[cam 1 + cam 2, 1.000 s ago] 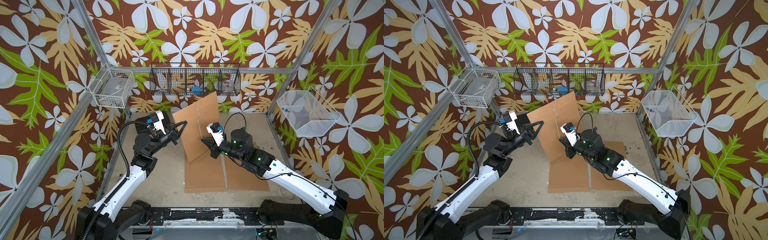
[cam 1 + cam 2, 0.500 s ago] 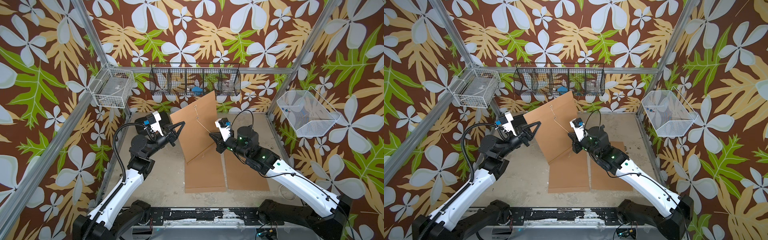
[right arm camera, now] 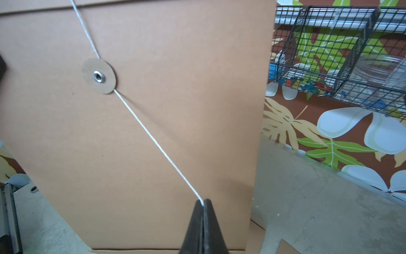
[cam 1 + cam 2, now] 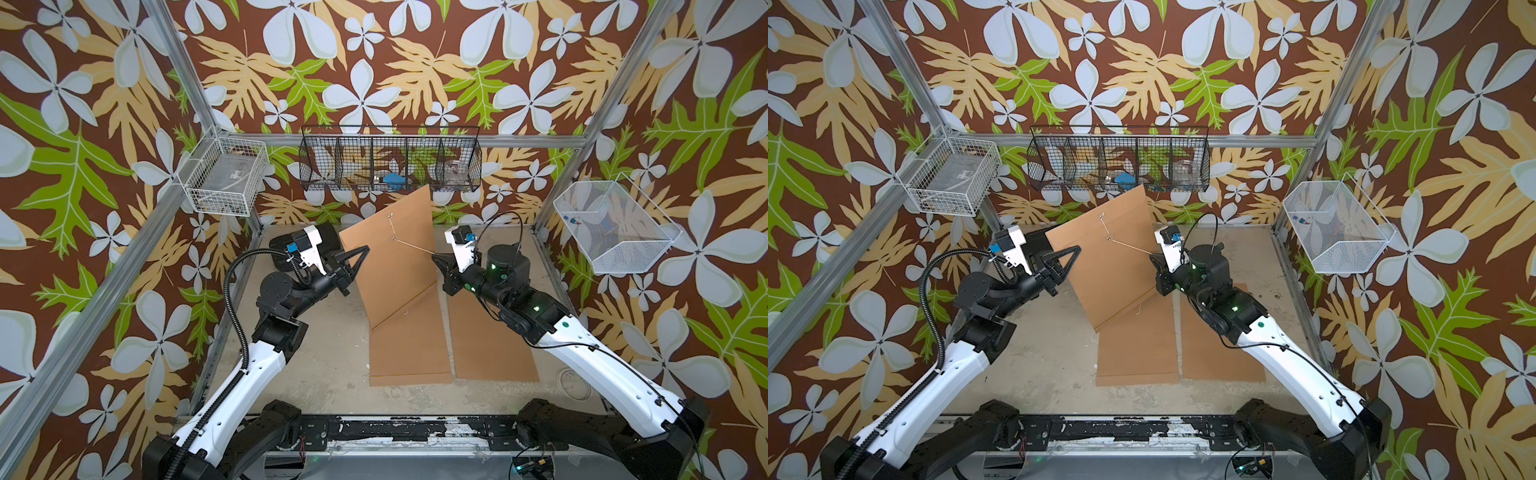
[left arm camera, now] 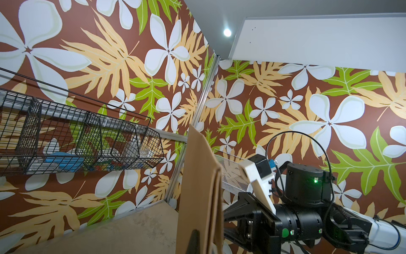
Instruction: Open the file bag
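file bag [image 4: 395, 270] standing tilted, flap end uppermost

Your right gripper [image 3: 203, 201] has its two black fingers [image 3: 193, 228] pressed together on the end of a white string [image 3: 153, 140]. The string runs taut across the brown file bag [image 3: 186, 88] to a round paper disc [image 3: 98, 75] with a metal eyelet, then on past it toward the flap's edge. The bag fills most of your view, with the beige surface [image 3: 329, 209] beside it and a black wire basket [image 3: 329, 44] on the flowered wall [image 3: 340, 136], holding a clear jar [image 3: 377, 68].
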Controlling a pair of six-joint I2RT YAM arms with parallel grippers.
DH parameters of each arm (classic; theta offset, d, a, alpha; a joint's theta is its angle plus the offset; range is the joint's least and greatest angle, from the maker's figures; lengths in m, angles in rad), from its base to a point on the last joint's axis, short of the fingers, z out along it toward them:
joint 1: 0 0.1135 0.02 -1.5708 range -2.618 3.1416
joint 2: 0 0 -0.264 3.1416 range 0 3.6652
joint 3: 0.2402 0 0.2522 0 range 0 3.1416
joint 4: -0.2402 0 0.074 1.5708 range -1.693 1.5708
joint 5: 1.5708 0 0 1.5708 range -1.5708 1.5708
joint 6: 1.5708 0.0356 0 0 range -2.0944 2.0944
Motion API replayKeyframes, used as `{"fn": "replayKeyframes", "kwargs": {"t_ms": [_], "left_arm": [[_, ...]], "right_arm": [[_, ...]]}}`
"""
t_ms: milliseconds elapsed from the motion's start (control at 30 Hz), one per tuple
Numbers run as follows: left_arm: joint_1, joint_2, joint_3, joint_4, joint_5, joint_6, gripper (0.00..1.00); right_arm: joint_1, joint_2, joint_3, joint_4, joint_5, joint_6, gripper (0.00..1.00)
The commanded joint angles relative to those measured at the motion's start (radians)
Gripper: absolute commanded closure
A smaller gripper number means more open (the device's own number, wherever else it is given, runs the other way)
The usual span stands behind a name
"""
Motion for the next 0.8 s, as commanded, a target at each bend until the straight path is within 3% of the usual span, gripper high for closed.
{"fn": "replayKeyframes", "kwargs": {"t_ms": [0,367,767], "left_arm": [[0.002,-0.004,-0.002,0.014,0.011,0.022,1.00],[0.003,0.009,-0.032,0.015,0.074,0.027,1.00],[0.003,0.028,-0.077,0.050,0.096,-0.008,1.00]], "right_arm": [[-0.015,-0.009,0.020,0.000,0.002,-0.016,1.00],[-0.018,0.011,0.127,-0.029,-0.003,-0.052,1.00],[-0.019,0.065,0.208,-0.005,-0.130,-0.025,1.00]]}}
